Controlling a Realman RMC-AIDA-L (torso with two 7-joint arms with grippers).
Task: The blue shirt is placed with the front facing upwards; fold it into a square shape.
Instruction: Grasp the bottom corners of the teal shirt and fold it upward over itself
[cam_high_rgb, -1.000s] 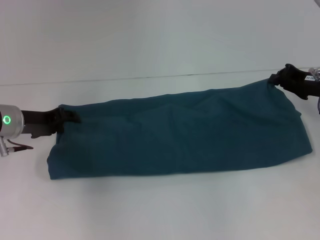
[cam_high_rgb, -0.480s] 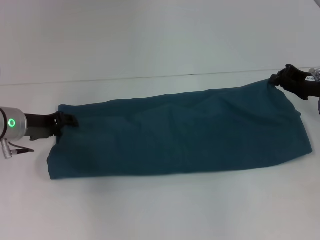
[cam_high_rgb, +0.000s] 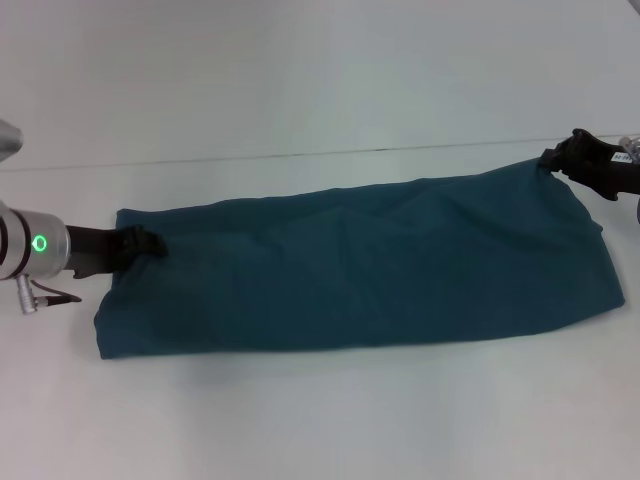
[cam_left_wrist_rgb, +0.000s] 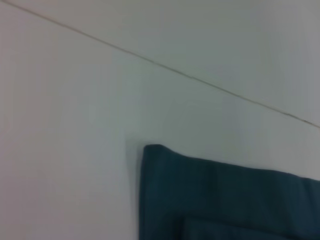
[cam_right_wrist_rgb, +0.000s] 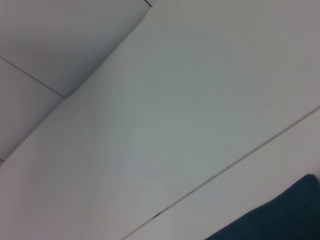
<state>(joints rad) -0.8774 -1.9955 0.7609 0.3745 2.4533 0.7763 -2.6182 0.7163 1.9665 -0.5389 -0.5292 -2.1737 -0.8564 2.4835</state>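
The blue shirt (cam_high_rgb: 370, 265) lies on the white table as a long dark teal band, running from the left to the far right. No lettering shows on it. My left gripper (cam_high_rgb: 145, 242) sits low at the band's left end, over the cloth's edge. My right gripper (cam_high_rgb: 552, 160) is at the far right corner, shut on the shirt, and the cloth rises to a small peak there. In the left wrist view a folded corner of the shirt (cam_left_wrist_rgb: 225, 200) shows. A small patch of the shirt (cam_right_wrist_rgb: 280, 220) appears in the right wrist view.
The white table (cam_high_rgb: 320, 420) spreads all around the shirt. A thin seam line (cam_high_rgb: 300, 153) runs across behind the shirt, with a pale surface beyond it.
My left arm has shifted a little to the right, bringing its gripper slightly further over the shirt's left edge. The right arm and the shirt have stayed put.
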